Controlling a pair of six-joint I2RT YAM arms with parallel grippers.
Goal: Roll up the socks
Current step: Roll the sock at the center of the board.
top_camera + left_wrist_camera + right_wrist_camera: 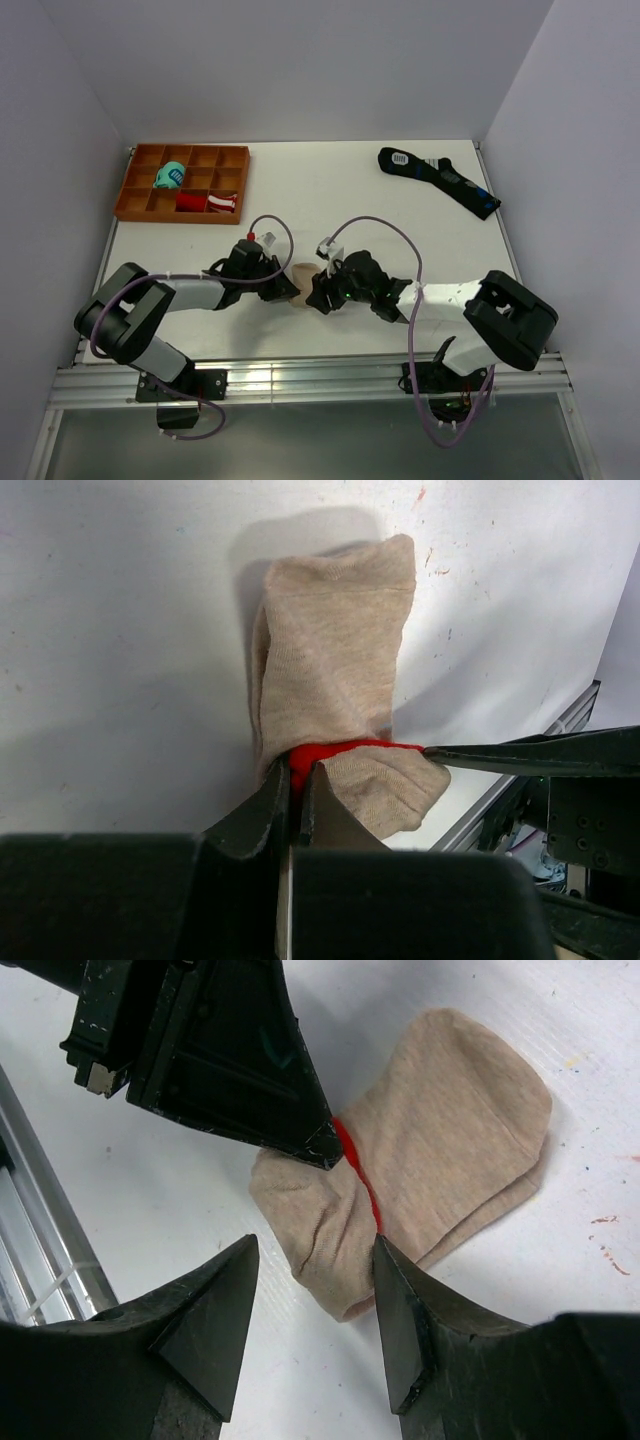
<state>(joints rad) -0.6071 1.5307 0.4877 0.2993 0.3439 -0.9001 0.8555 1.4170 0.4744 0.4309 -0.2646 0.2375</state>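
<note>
On my top feed the socks (303, 285) lie on the white surface (350, 190), in the middle near the front edge, right between my two arms. They show as a small beige bundle, folded over on itself, with a thin red strip across the fold.

My left end effector (297, 780) has its fingers drawn together with only a slit between them. The tips sit on the red strip and seem to pinch the fabric there. From the right wrist camera I see that same tip pressed onto the red line from above. The broad beige part spreads flat on the surface beyond it, and a narrower bunched end points toward the metal rail at the edge.

My right end effector (314, 1242) is spread wide and holds nothing. One fingertip (385, 1260) touches the socks at the lower end of the red strip. The bunched end lies partly in the gap, and the other fingertip stands clear of it over bare surface.

At the far left an orange tray (128, 200) holds a teal bundle (170, 178) and a red-and-white bundle (208, 202) in separate compartments. A black sock (440, 180) lies stretched out at the far right, well apart from my arms.
</note>
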